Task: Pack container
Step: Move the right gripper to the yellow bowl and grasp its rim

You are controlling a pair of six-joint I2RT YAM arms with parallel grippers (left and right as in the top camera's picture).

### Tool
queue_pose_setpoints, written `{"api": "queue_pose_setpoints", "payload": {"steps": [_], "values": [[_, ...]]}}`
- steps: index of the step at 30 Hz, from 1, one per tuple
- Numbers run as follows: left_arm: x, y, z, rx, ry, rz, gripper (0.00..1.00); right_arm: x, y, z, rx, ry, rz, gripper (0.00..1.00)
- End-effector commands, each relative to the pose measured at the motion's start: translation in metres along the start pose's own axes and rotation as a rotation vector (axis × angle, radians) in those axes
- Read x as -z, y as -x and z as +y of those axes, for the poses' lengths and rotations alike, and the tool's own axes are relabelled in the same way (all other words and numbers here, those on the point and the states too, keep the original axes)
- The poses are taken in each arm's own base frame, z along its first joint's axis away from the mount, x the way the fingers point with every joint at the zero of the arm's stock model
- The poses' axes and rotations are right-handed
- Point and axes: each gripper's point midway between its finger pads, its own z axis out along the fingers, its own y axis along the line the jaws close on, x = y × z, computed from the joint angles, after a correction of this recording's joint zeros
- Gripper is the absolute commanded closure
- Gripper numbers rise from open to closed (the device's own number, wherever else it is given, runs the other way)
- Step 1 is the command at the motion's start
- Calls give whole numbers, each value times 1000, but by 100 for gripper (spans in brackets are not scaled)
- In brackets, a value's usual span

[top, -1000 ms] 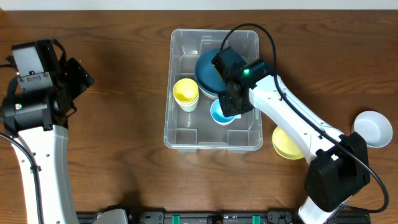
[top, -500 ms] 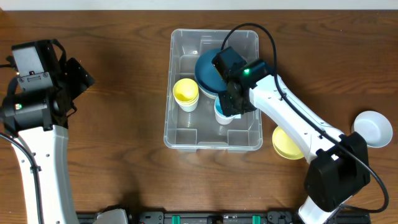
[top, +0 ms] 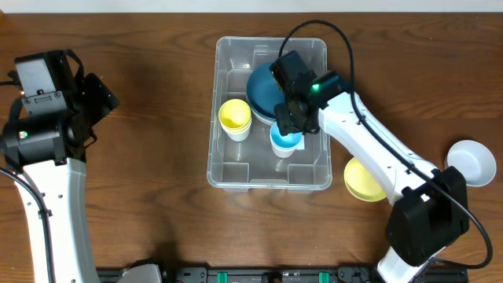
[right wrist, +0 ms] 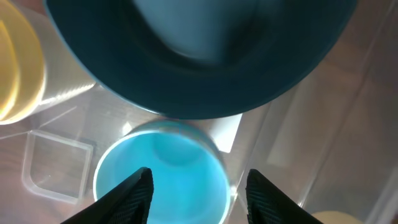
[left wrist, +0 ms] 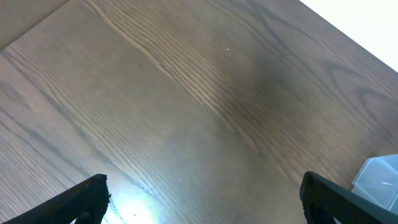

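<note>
Container: clear plastic bin (top: 306, 169) with rounded corners, in the upper middle of the overhead frame, flat on the table. 1 corner of it (left wrist: 379, 180) shows at the lower right of the left wrist view.

Inside the container: a dark blue bowl (top: 263, 90) lies at the upper end. A yellow cup (top: 235, 116) stands by the left wall. A light blue cup (top: 284, 143) stands mouth up, right of the middle. The lower end of the base is bare.

Label: a white label (right wrist: 225, 132) lies on the base. It is partly hidden under the dark blue bowl, just above the light blue cup in the right wrist view.

Right gripper: the right gripper (right wrist: 199, 193) hangs over the light blue cup inside the container. Its 2 fingers are spread apart and grip nothing.

Left gripper: the left gripper (left wrist: 205, 205) is at the far left of the overhead frame, well apart from the container. It is spread wide over bare wood and holds nothing.

Surface: dark brown wooden table (top: 141, 157) with long visible grain. A bright glare patch sits at the lower left of the left wrist view.

Outside the container: a yellow bowl (top: 363, 182) sits just beside the lower right corner. A white bowl (top: 471, 163) sits near the right edge of the overhead frame.

Room: a pale strip runs along the top edge of the overhead frame, beyond the table. A plain white area fills the upper right of the left wrist view.
</note>
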Motion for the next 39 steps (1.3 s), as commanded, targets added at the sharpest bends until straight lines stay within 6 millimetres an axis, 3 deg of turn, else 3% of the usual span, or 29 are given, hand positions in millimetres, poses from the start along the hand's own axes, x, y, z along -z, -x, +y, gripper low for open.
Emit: {"api": "queue_pose_setpoints", "payload": {"steps": [1,5,10,16,20,25,31,34,39], "values": [[0,4,2,5,11,-8,2,40,26,-20,-22,-16,-116,50],[0,4,2,6,11,-9,2,87,27,-61,-141,-78,-200,48],[0,4,2,6,11,-9,2,132,-5,-131,-339,-199,-208,44],[0,4,2,6,12,-9,2,144,-49,-197,-590,-290,-118,44],[0,4,2,6,11,-9,2,134,-72,-234,-744,-338,-69,41],[0,4,2,6,11,-9,2,105,-101,-258,-875,-373,4,41],[0,4,2,6,11,-9,2,47,-137,-241,-927,-312,131,42],[0,4,2,6,11,-9,2,17,-148,-223,-801,-233,183,44],[0,4,2,6,11,-9,2,-3,-157,-222,-670,-245,189,43]]}}
